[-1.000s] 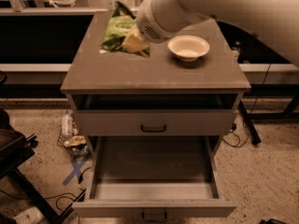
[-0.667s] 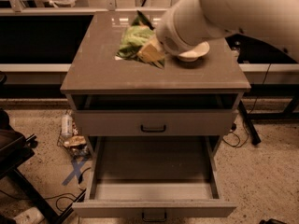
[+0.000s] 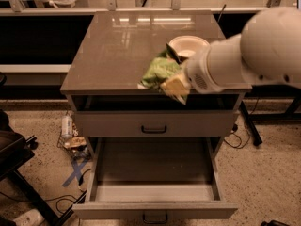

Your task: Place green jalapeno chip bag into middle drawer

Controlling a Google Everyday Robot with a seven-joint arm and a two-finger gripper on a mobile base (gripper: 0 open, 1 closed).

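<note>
Grey-tan and glossy, the cabinet top (image 3: 117,51) fills the middle of the scene, with dark shelving behind it and speckled floor below. Over its front right edge hangs the gripper (image 3: 170,72), on a thick white arm (image 3: 244,55) that reaches in from the right. The jaws are clamped on the green jalapeno chip bag (image 3: 157,72). One dark green corner of the foil shows at the top and a tan pad below it, and the crumpled body bulges out to the left of the jaws. Whether the bag's lower edge brushes the top or hangs free, I cannot tell.

Just behind the jaws sits a white bowl (image 3: 188,45), close to the bag. Well below the jaws and forward of them, the middle drawer (image 3: 153,192) stands pulled out, its long tray open from above. A shorter closed drawer front (image 3: 117,124) lies between.

The bag is probably very light, soft and slick, and it will crush rather than resist. The bunched middle, where the foil is layered, looks the safest hold. The torn silvery top would likely slip or rip. Being so light, it may cling to a pad on release, so letting go low inside the tray seems wise.
</note>
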